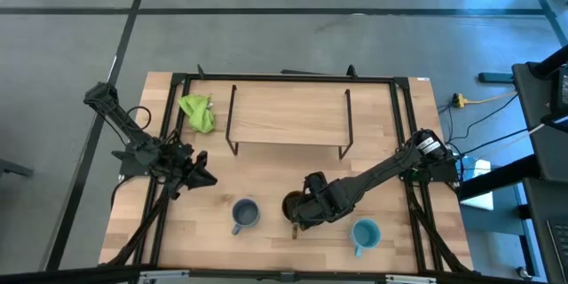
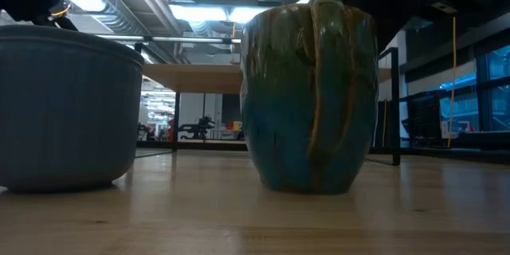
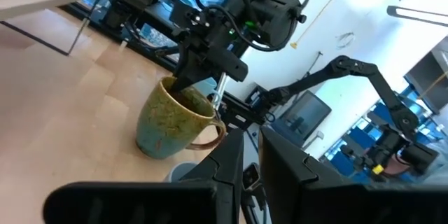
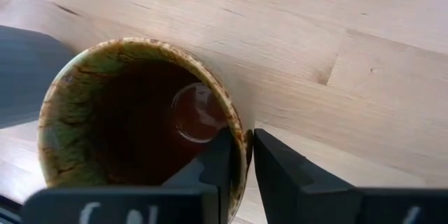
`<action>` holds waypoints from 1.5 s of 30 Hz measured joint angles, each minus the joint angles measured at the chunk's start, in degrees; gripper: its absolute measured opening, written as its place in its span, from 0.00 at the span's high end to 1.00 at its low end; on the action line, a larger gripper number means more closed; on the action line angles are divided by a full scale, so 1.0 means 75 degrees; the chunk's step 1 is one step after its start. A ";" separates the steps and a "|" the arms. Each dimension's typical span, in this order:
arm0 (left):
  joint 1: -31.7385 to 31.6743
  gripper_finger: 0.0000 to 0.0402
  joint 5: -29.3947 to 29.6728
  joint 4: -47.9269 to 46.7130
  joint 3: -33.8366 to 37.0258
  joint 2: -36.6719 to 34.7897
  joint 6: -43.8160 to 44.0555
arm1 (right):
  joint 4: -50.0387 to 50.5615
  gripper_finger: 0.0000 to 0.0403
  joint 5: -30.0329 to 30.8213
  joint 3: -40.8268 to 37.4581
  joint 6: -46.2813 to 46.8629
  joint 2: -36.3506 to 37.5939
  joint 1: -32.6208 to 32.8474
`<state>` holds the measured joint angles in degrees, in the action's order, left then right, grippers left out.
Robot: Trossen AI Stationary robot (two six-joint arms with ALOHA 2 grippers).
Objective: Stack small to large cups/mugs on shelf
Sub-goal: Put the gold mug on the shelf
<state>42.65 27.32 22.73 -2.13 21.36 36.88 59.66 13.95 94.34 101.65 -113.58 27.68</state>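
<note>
The brown-olive mug [image 1: 289,204] stands upright on the table in front of the shelf [image 1: 288,115], its dark inside showing in the right wrist view [image 4: 133,119]. My right gripper [image 4: 250,147] is shut on the mug's rim. The small grey-blue mug [image 1: 244,214] stands just left of it, and the sky-blue mug [image 1: 365,233] stands to its right near the front edge. My left gripper [image 1: 202,176] waits shut and empty at the table's left. My right gripper holds the brown-olive mug by its rim [image 4: 238,122], on the mug's right side, with one finger inside the mug and one outside. The fingers come slanting down from the table's right. The mug stands upright with its base [image 2: 309,182] on the table.
A crumpled green cloth [image 1: 197,112] lies at the back left beside the shelf. The black frame rails [image 1: 401,124] run along the table's sides. Bare wood lies between the shelf and the mugs.
</note>
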 joint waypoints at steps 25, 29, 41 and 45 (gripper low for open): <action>0.0000 0.92 0.0074 0.0200 0.0000 -0.0003 -0.0140 | 0.0030 0.88 0.0147 0.0001 -0.0230 0.0000 -0.0003; 0.0000 0.95 0.0074 0.0220 0.0000 0.0000 -0.0134 | 0.0022 0.88 0.0130 0.0004 -0.0245 0.0000 -0.0003; 0.0000 0.99 0.0084 0.0307 0.0000 -0.0003 -0.0197 | 0.1623 0.89 0.0170 0.0967 -0.0562 0.0000 -0.0003; 0.0000 0.99 0.0095 0.0304 0.0000 -0.0003 -0.0200 | 0.2256 0.89 0.0352 0.1505 -0.0609 0.0000 -0.0003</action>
<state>42.65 28.04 25.01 -2.13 21.34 35.38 76.58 16.59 105.63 97.08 -113.58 27.66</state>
